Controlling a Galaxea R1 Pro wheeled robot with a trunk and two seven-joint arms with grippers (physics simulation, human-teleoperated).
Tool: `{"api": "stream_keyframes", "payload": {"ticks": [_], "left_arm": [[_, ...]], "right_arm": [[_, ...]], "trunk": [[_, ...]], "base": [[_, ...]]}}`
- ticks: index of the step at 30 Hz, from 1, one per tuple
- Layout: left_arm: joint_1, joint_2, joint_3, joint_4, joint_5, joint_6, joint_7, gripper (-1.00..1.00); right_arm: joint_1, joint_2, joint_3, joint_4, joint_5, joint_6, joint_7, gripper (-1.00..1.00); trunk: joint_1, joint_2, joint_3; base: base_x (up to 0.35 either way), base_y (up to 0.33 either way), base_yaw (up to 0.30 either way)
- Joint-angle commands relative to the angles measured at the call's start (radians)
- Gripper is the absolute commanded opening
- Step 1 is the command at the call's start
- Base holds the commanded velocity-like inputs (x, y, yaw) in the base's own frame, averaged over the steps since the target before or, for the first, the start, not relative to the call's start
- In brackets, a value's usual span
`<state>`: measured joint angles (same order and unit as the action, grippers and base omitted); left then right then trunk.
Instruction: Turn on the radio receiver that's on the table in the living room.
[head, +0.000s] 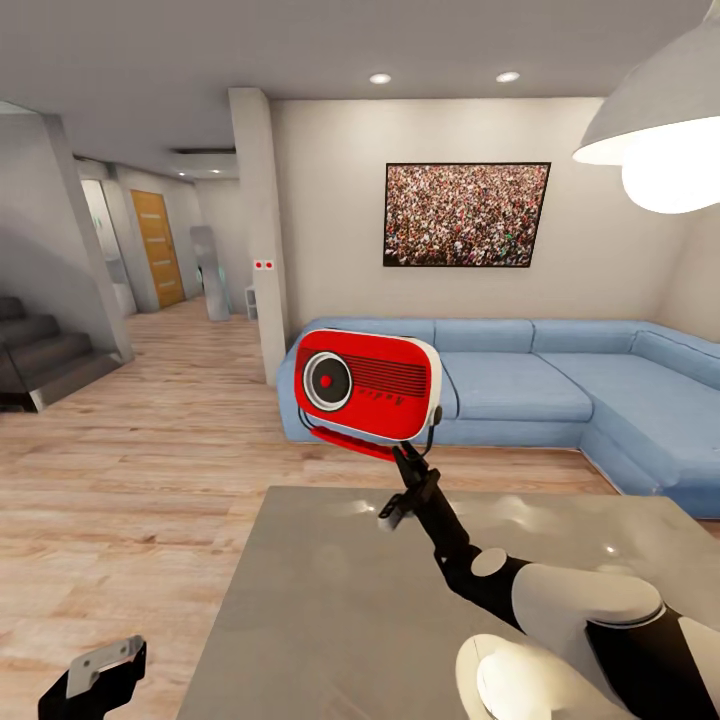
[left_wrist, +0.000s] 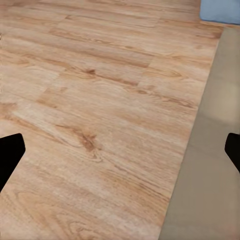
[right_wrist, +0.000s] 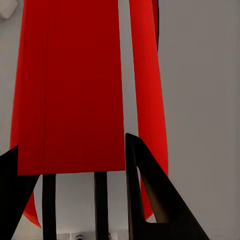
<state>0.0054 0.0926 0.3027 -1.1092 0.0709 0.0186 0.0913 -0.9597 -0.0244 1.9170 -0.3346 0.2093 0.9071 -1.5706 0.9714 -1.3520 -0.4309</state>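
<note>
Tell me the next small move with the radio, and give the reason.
Probably bring the left gripper up toward the round dial on the radio receiver. The right gripper holds the radio in the air above the table, dial side facing the head camera, while the left one hangs low and open beside the table.

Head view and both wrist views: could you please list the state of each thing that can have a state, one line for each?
Small red retro radio with round black dial: lifted above the table, held up by the right tool, front facing the camera.
Right tool: shut on the radio's lower edge.
Left tool: open, empty, low beside the table, over the wood floor.
Glossy grey low table: nothing resting on its visible part.
White dome pendant lamp: lit.
Orange-brown door: closed.
</note>
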Motion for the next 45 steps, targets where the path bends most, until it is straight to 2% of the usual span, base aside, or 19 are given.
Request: {"api": "stream_keyframes", "payload": {"ticks": [1, 5, 12, 16, 17, 21, 30, 34, 36, 39, 41, 43, 45], "left_arm": [[0.0, 0.0, 0.003, 0.0, 0.001, 0.0, -0.001, 1.0], [0.0, -0.001, 0.019, -0.001, 0.007, 0.0, -0.008, 1.0], [0.001, -0.004, 0.021, -0.004, 0.01, 0.0, -0.009, 1.0], [0.001, -0.001, 0.02, -0.013, 0.012, 0.001, -0.01, 1.0], [0.001, -0.002, 0.02, -0.016, 0.012, 0.001, -0.01, -1.0], [0.001, -0.006, 0.015, -0.041, 0.008, 0.005, -0.01, -1.0], [0.0, -0.014, 0.018, -0.098, 0.013, 0.005, 0.004, -1.0], [0.0, -0.02, 0.003, -0.132, 0.015, 0.035, 0.008, -1.0], [0.0, -0.026, -0.017, -0.173, 0.016, 0.075, 0.006, -1.0], [0.0, -0.034, -0.068, -0.275, 0.016, 0.177, 0.003, -1.0], [-0.001, -0.048, -0.124, -0.367, 0.017, 0.259, 0.002, -1.0], [-0.021, -0.079, -0.178, -0.414, 0.016, 0.315, 0.001, -1.0], [-0.051, -0.128, -0.225, -0.43, 0.013, 0.343, 0.002, -1.0]], "right_arm": [[0.0, 0.0, -0.003, 0.0, 0.002, 0.0, 0.0, -1.0], [0.0, -0.001, -0.003, 0.0, 0.003, -0.001, 0.0, -1.0], [0.0, -0.01, 0.001, 0.005, 0.007, 0.0, 0.0, -1.0], [0.0, -0.015, 0.034, 0.025, 0.036, 0.0, 0.0, -1.0], [0.0, -0.016, 0.041, 0.028, 0.04, 0.0, 0.0, -1.0], [0.0, -0.017, 0.065, 0.041, 0.055, 0.0, 0.0, -1.0], [0.0, -0.02, 0.071, 0.045, 0.058, -0.001, 0.0, -1.0], [0.0, -0.02, 0.071, 0.044, 0.058, -0.001, 0.0, -1.0], [0.0, -0.021, 0.071, 0.045, 0.058, -0.002, 0.0, -1.0], [0.0, -0.023, 0.072, 0.045, 0.058, -0.002, 0.0, -1.0], [0.0, -0.023, 0.072, 0.045, 0.058, -0.001, 0.0, -1.0], [0.0, -0.023, 0.073, 0.044, 0.057, -0.001, 0.0, -1.0], [0.001, -0.023, 0.072, 0.044, 0.057, -0.001, 0.0, -1.0]], "trunk": [[0.0, 0.0, 0.0], [0.0, 0.0, 0.0], [0.0, 0.0, 0.0], [0.0, 0.0, 0.0], [0.0, 0.0, 0.0], [0.0, 0.0, 0.0], [0.0, 0.0, 0.0], [0.0, 0.0, 0.0], [0.0, 0.0, 0.0], [0.0, 0.0, 0.0], [0.0, 0.0, 0.0], [0.0, 0.0, 0.0], [0.0, 0.0, 0.0]], "base": [[0.0, 0.0, 0.0], [0.0, 0.0, 0.0], [0.0, 0.0, 0.0], [0.0, 0.0, 0.0], [0.0, 0.0, 0.0], [0.0, 0.0, 0.0], [0.0, 0.0, 0.0], [0.0, 0.0, 0.0], [0.0, 0.0, 0.0], [0.0, 0.0, 0.0], [0.0, 0.0, 0.0], [0.0, 0.0, 0.0], [0.0, 0.0, 0.0]]}}
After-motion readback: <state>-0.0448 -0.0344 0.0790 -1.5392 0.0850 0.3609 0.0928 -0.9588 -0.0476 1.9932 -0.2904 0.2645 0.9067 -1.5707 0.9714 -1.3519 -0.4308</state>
